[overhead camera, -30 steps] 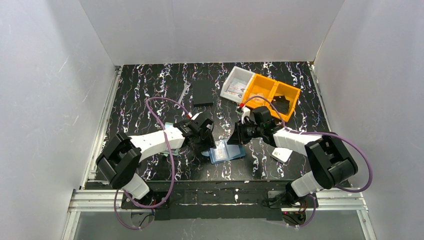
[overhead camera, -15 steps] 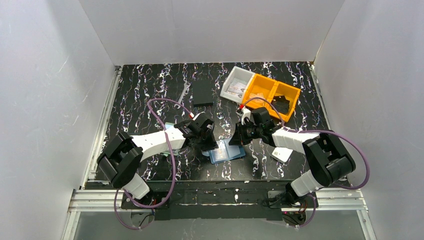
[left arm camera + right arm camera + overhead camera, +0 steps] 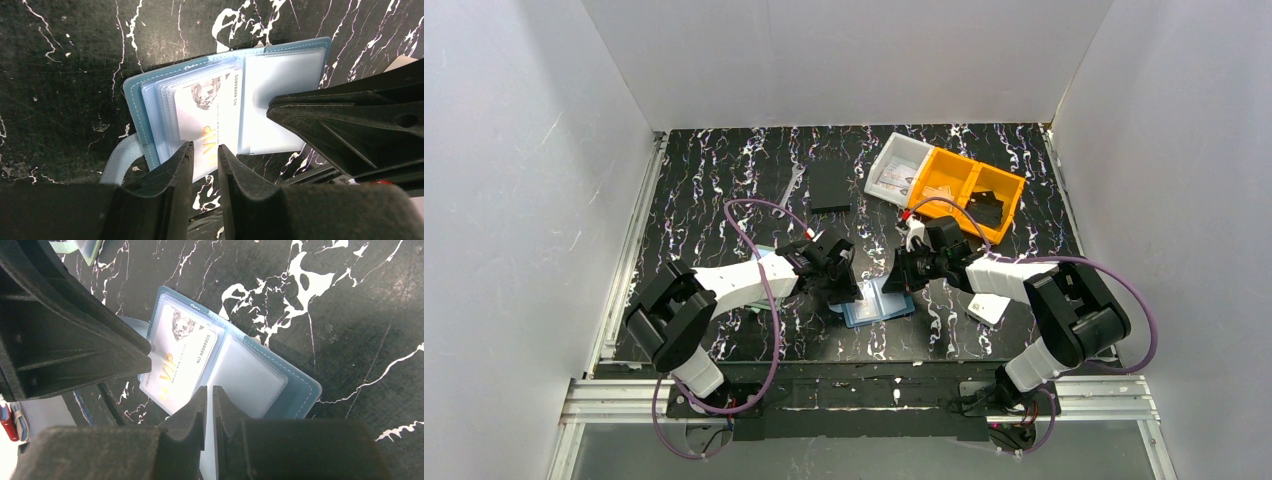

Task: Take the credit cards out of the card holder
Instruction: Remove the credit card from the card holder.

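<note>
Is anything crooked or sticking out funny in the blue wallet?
No. A card marked VIP lies within the edges of the open card holder, in its clear pocket. The left fingers are part open over its edge. Nothing looks torn or spilled.

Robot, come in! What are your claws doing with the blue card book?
Left gripper part open over VIP card. Right gripper pinching clear pocket edge. Card holder open, flat. Nothing blocking.

Lab test cell: white enclosure walls [image 3: 844,60], aluminium rail frame [image 3: 624,395], marbled tabletop [image 3: 724,170].

Black marbled table [image 3: 724,180], open card holder [image 3: 876,303], orange bin [image 3: 966,190]
</note>
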### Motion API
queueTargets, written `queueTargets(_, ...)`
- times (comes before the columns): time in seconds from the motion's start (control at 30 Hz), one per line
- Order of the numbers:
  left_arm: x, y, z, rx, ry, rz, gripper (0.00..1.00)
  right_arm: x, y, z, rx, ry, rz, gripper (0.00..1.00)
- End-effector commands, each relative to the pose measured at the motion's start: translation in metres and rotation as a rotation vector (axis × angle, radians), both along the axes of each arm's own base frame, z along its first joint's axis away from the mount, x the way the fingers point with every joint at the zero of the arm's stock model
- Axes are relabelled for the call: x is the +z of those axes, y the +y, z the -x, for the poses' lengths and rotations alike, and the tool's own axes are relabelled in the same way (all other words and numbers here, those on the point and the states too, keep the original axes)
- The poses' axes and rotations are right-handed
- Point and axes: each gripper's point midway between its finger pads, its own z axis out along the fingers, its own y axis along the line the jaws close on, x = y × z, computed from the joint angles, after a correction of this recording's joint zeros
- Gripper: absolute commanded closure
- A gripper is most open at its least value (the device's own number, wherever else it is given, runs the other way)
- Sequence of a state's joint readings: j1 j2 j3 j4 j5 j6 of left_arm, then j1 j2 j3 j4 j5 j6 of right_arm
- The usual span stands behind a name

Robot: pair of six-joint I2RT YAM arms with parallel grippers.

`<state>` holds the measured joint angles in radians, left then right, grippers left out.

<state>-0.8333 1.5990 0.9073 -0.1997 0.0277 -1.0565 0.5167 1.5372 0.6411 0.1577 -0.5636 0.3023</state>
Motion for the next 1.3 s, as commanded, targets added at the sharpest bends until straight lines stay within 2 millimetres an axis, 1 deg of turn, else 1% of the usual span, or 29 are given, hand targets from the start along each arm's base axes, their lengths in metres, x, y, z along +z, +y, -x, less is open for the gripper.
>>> queueTargets(0.0, -0.007, 0.0, 0.006, -0.01, 0.027, -0.005, 0.76, 0.003, 0.005, -0.006, 0.016, -0.022, -0.012, 0.83)
queueTargets(0.13, -0.013, 0.004, 0.009, -0.007, 0.039, -0.02, 0.76, 0.009, 0.008, -0.005, 0.025, -0.032, -0.033, 0.82)
queueTargets(0.2, -0.014, 0.007, 0.011, -0.009, 0.043, -0.027, 0.75, 0.02, 0.008, -0.005, 0.023, -0.071, -0.061, 0.8)
queueTargets(0.23, -0.011, 0.008, 0.011, -0.011, 0.039, -0.031, 0.74, 0.023, 0.008, -0.004, 0.023, -0.076, -0.066, 0.8)
queueTargets(0.37, -0.005, 0.011, 0.011, -0.018, 0.027, -0.044, 0.69, 0.018, 0.01, -0.003, 0.032, -0.052, -0.064, 0.8)
queueTargets(0.47, -0.006, 0.015, 0.013, -0.018, 0.03, -0.06, 0.69, 0.019, 0.011, -0.001, 0.041, -0.049, -0.071, 0.8)
queueTargets(0.57, -0.007, 0.014, 0.014, -0.025, 0.033, -0.061, 0.68, 0.022, 0.013, 0.001, 0.053, -0.052, -0.081, 0.8)
queueTargets(0.87, -0.011, 0.004, 0.015, -0.043, 0.047, -0.017, 0.69, 0.019, 0.014, 0.003, 0.061, -0.043, -0.08, 0.79)
queueTargets(1.13, -0.008, 0.004, 0.013, -0.039, 0.034, -0.011, 0.71, 0.014, 0.017, 0.006, 0.075, -0.02, -0.072, 0.79)
queueTargets(1.27, 0.001, 0.004, 0.012, -0.035, 0.009, 0.018, 0.71, 0.01, 0.017, 0.006, 0.074, -0.01, -0.063, 0.79)
